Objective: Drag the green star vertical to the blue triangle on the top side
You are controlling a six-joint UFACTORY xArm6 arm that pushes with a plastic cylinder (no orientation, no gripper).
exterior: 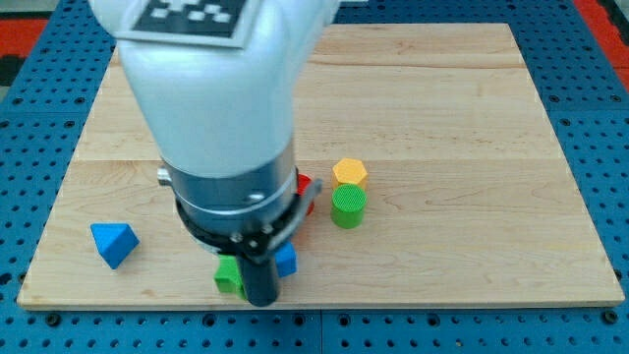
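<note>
Wooden board [442, 118]: my tip [259, 301] beside green block [229, 276] (shape unclear); blue triangle [113, 243] far left.

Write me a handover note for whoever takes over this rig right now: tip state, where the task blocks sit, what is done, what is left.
My tip is down at the board's bottom edge, with a green block close on its left and a blue block close on its right; contact cannot be told.
That green block is partly hidden by the arm; its shape is unclear, though it is probably the star.
The blue triangle lies alone at the view's lower left.
Done: nothing visible; the green block is to the right of the triangle, not above it.
Left: push it left and up until it stands above the triangle.
</note>
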